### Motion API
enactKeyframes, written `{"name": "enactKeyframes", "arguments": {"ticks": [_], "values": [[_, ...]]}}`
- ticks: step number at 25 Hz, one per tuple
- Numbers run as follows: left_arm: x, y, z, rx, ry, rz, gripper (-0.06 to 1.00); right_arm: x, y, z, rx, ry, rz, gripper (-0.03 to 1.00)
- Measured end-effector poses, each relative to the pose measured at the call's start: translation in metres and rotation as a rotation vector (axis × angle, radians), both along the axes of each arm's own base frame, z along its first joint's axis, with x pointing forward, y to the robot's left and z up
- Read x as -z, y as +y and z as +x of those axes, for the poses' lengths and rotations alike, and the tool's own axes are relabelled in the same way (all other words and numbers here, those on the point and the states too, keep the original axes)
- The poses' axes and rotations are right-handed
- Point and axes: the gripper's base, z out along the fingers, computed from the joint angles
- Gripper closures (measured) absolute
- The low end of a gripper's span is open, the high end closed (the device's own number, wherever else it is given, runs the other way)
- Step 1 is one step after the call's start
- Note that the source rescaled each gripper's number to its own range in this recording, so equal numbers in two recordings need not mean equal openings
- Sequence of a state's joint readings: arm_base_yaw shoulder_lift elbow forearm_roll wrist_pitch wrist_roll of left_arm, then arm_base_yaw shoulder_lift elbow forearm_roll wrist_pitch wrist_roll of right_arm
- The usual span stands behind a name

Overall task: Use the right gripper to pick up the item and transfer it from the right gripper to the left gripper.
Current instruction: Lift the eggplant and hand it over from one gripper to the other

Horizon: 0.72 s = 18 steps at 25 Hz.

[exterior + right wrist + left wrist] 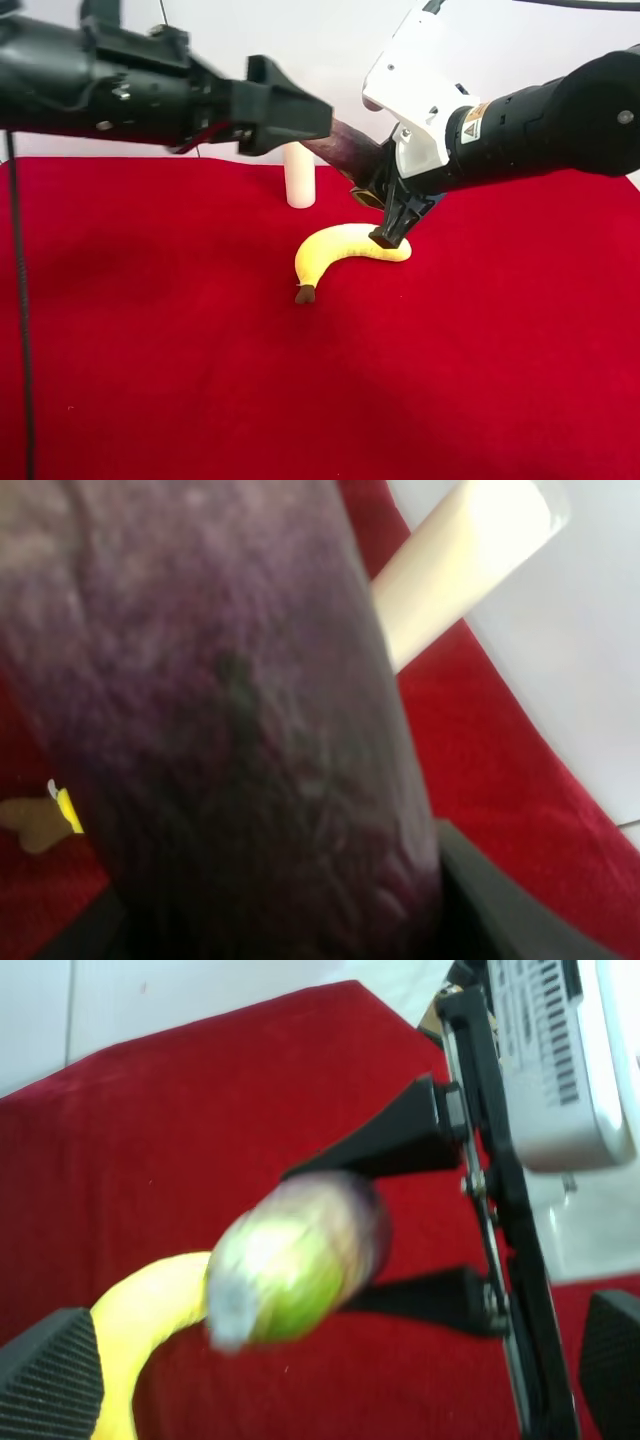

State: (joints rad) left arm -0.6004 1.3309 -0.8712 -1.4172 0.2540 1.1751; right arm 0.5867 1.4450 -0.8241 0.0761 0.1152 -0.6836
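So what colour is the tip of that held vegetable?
Pale green on the slim purple eggplant, clearest in the left wrist view.

Eggplant (343, 150) in right gripper (388, 232), perhaps over banana (335, 252); candle (300, 180) behind banana.

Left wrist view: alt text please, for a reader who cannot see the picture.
A small purple eggplant, green stem end toward the camera, is clamped between the dark fingers of the white-housed right pincer above a red cloth. A curved yellow banana lies on the cloth below, and the left pincer's ribbed black pads stand wide apart, holding nothing.
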Motion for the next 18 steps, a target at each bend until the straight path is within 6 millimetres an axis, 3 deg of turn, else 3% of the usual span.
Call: {"name": "enactKeyframes", "arguments": {"ticks": [6,18], "values": [[0.013,-0.014,0.019,0.001,0.033,0.029,0.04,0.001,0.0,-0.001,-0.001,0.012,-0.007,0.96],[0.02,-0.012,0.027,-0.042,0.0,0.082,0.04,0.001,0.0,-0.001,0.01,0.023,0.009,0.96]]}}
